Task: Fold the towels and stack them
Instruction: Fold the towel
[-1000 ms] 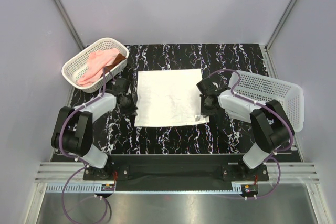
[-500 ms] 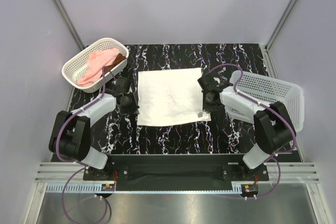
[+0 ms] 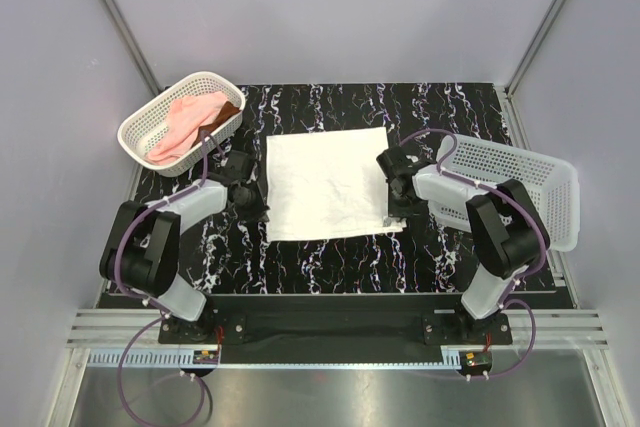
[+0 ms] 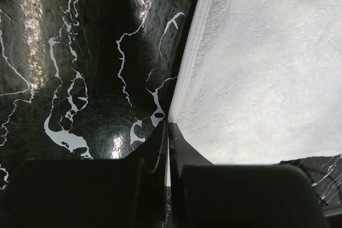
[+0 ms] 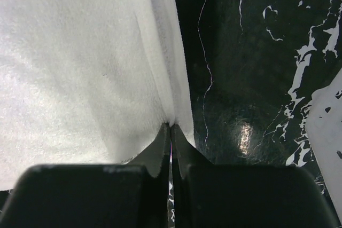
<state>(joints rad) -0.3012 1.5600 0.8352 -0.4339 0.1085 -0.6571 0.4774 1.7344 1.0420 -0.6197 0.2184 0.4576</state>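
**Cream-white towel** [image 3: 328, 185]: spread flat in a single layer at the middle of the black marbled bench [image 3: 330, 259]. All four edges are exposed, and the near edge slants slightly.

**Left gripper** [image 3: 260, 213]: at the towel's near left corner, jaws closed on the hem. In the wrist view the hem runs straight into the seam between the fingertips [image 4: 176, 137].

**Right gripper** [image 3: 392, 217]: at the towel's near right corner, jaws closed on the cloth. The hem puckers where it enters the tips [image 5: 163, 137].

**Open room:** bare bench lies beyond the towel's far edge and in a broad strip along its near edge. Narrow strips lie on either side, each occupied by an arm.

**Oval basket** [image 3: 135, 132]: well to the far left of the towel, at the bench corner. It holds the pale pink towel [image 3: 185, 119], bunched, and the rust-brown towel [image 3: 229, 109], which is mostly hidden beneath.

**Rectangular basket** [image 3: 530, 182]: right of the towel, just behind the right arm and overhanging the bench's right edge.
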